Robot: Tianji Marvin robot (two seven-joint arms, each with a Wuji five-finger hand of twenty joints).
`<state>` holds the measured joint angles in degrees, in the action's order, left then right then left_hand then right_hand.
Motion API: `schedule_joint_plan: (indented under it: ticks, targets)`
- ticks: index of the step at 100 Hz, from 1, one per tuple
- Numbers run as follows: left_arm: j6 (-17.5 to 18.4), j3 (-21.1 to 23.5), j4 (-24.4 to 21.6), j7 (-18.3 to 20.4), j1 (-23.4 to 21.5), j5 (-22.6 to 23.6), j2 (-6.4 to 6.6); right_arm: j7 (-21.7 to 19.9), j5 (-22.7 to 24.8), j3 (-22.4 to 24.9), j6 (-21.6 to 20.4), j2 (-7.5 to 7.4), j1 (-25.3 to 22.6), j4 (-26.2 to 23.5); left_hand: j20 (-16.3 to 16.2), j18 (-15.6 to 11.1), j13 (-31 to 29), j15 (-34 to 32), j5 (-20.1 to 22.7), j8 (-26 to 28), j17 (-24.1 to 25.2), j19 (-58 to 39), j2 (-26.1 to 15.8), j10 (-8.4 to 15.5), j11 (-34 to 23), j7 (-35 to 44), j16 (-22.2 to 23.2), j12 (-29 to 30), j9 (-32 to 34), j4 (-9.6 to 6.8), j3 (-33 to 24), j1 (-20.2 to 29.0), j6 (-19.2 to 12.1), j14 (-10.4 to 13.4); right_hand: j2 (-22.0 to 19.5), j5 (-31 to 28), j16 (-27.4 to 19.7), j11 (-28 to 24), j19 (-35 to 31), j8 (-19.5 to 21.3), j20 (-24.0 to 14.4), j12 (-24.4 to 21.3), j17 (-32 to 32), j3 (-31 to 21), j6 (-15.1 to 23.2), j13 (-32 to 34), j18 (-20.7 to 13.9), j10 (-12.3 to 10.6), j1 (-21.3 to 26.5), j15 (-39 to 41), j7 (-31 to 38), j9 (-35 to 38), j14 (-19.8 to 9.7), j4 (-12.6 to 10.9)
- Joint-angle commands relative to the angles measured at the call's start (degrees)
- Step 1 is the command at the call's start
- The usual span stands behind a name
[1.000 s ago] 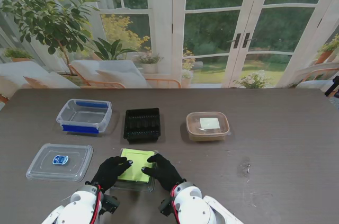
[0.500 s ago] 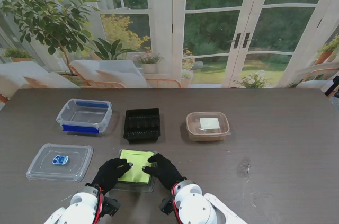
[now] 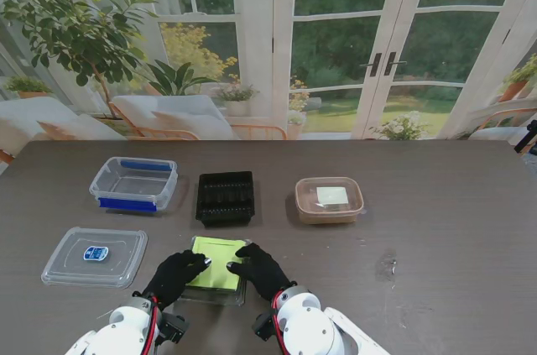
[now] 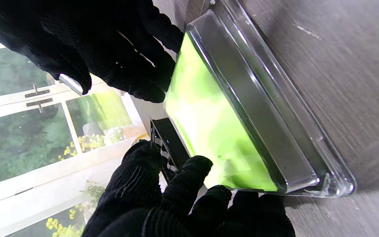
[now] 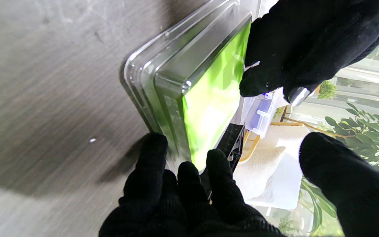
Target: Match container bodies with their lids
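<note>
A clear lid with a green label (image 3: pixel 216 261) lies on the table close in front of me. My left hand (image 3: pixel 174 275) grips its left edge and my right hand (image 3: pixel 260 269) grips its right edge. In the left wrist view the lid (image 4: pixel 215 125) shows fingertips (image 4: pixel 192 171) curled at its rim. In the right wrist view the lid (image 5: pixel 209 98) has fingers (image 5: pixel 153 154) against its side. Just beyond it sits the open black tray (image 3: pixel 226 197). A clear box with blue clips (image 3: pixel 134 183) stands far left, and its flat clear lid (image 3: pixel 95 255) lies nearer to me.
A brown container (image 3: pixel 329 199) with a white-labelled lid on it stands to the right of the black tray. The dark wooden table (image 3: pixel 436 237) stretches bare to the right. Windows and plants lie beyond the far edge.
Both hands have hardly moved at the lid's edges. The green-labelled lid has barely shifted. The other containers have not moved.
</note>
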<state>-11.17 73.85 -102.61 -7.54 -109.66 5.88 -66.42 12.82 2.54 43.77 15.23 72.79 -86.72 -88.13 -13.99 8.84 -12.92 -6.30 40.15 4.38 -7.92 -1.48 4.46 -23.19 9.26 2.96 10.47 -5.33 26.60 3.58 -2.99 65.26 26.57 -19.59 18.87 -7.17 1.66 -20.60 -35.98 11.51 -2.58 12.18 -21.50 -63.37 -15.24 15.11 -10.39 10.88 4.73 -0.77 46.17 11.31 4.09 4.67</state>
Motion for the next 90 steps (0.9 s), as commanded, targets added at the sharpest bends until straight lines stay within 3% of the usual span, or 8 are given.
schedule_joint_plan:
  ticks: [1, 36, 90]
  targets:
    - [0.56, -1.93, 1.18, 3.2, -1.71, -0.82, -0.65, -1.43, -0.57, -0.78, 0.05, 0.53, -1.39, 1.11, -2.56, 5.55, -4.91, -8.52, 1.3, 0.31, -6.45, -7.0, -2.93, -0.29, -12.17, 0.49, 2.84, -4.68, 10.92, -1.25, 1.38, 2.56, -0.39, -0.75, -0.42, 2.23, -0.11, 0.38, 4.72, 0.46, 2.89, -0.6, 24.72, 0.11, 1.0, -0.35, 10.76, -0.52, -1.6, -0.29, 0.38, -1.45, 4.38, -1.21]
    - [3.6, -2.17, 0.1, 2.43, -2.83, -1.44, -0.71, -0.99, -2.66, -0.03, 0.12, 0.78, -2.18, 0.21, -2.35, 5.65, -5.57, -8.51, 2.2, 0.47, -6.69, -7.14, -3.02, -0.17, -12.23, 0.68, 2.53, -4.9, 11.77, -1.38, 1.9, 2.64, -0.54, -0.66, -0.4, 2.19, -0.1, 0.09, 4.55, 0.67, 2.85, -0.45, 24.93, -0.25, 1.02, -0.25, 10.33, -0.66, -1.26, -0.26, 0.81, -1.41, 4.02, -1.19]
    - [9.21, -2.28, -0.21, -2.43, -4.45, -5.17, -1.95, -0.46, -6.61, 0.89, -0.51, 1.05, -3.95, -1.86, -2.27, 5.74, -6.25, -8.32, 2.74, 0.6, -6.73, -7.28, -3.24, -0.18, -12.31, 0.81, 2.34, -5.08, 12.34, -1.5, 2.58, 2.9, -0.59, -0.71, -0.27, 1.79, -0.08, -0.36, 4.29, 0.74, 2.85, -0.25, 25.15, -0.64, 1.12, -0.2, 10.0, -0.83, -0.81, -0.28, 0.82, -1.46, 3.78, -1.07]
